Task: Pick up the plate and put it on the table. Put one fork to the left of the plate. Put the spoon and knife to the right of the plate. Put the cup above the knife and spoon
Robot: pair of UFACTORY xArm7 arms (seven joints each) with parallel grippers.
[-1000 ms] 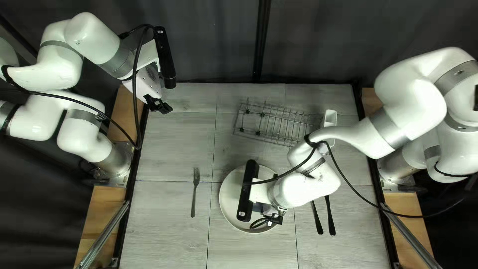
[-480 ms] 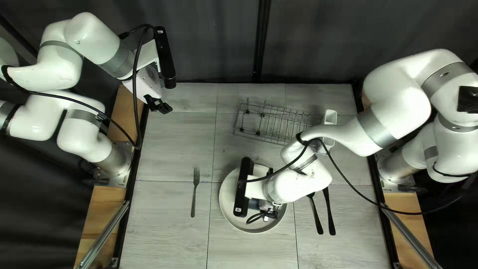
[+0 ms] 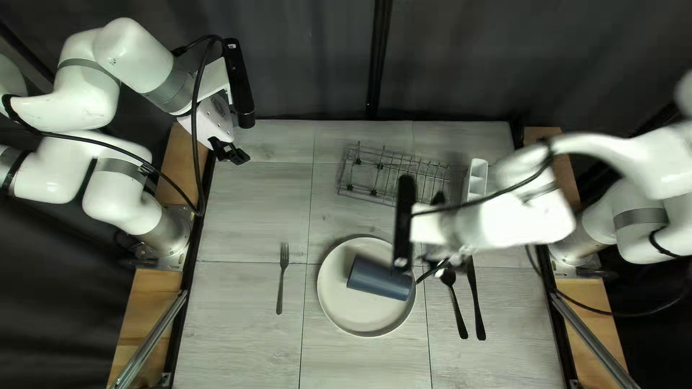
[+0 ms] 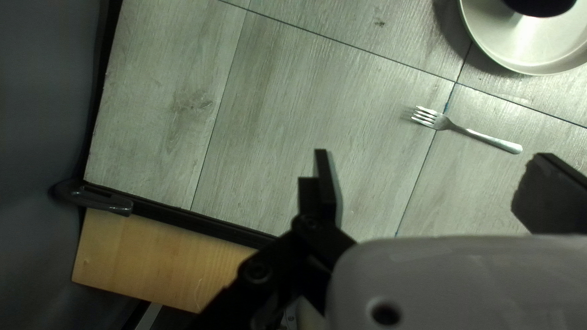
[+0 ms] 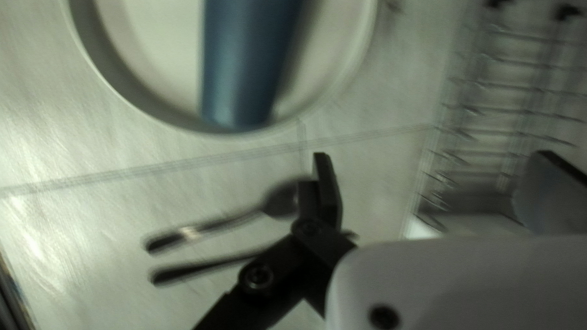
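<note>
On the middle of the worktop (image 3: 238,328) we have the plate (image 3: 364,320), and upon it the blue-grey cup (image 3: 380,279) is lying on its side, one end reaching to the rim. To the left of the plate we see the fork (image 3: 280,292), well apart from it, with its tines toward the far edge. To the right lie the spoon (image 3: 459,313) and, just beside it, the knife (image 3: 478,310); the spoon is the nearer one to the plate.

Our right gripper (image 3: 440,265) is near the bowl of the spoon, and its fingers stand apart with nothing grasped. The right arm (image 3: 512,220) looks blurred. Our left gripper (image 3: 234,154) hangs near the far left corner of the worktop; its fingers are also spread and do not grasp anything.

Behind the plate, toward the far edge, stands a wire dish rack (image 3: 407,180). At its right end we see a white holder with compartments (image 3: 477,171). Behind the worktop hangs a dark curtain (image 3: 310,57).
</note>
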